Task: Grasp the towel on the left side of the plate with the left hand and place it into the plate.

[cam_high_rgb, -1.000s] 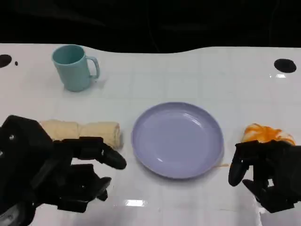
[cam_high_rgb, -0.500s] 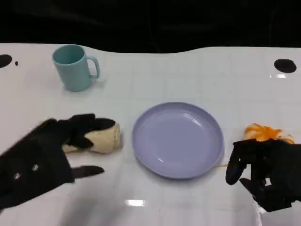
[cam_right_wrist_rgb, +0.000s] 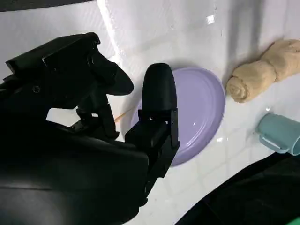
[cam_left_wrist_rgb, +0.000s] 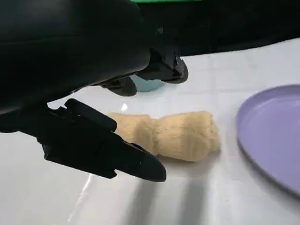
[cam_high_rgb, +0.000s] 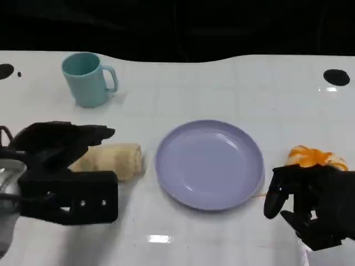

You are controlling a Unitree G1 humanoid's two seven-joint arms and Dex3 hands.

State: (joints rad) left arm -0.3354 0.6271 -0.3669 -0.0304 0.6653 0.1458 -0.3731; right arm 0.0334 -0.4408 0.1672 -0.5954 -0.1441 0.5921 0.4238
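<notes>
Left hand (cam_high_rgb: 61, 166) poised over towel (cam_high_rgb: 111, 160), fingers (cam_left_wrist_rgb: 136, 161) spread apart, nothing gripped. Towel seen rolled up on tabletop (cam_high_rgb: 222, 88), just left of plate (cam_high_rgb: 209, 164). Right hand (cam_high_rgb: 310, 202) curled, empty.

My left hand (cam_high_rgb: 61, 166) is matte black throughout: a boxy palm block carrying small pale screw heads, joined to a silver forearm (cam_high_rgb: 6, 191). Its fingers (cam_left_wrist_rgb: 136, 161) are flat-sided segments ending in rounded tips. My right hand (cam_high_rgb: 313, 202) is equally black, angular and segmented.
</notes>
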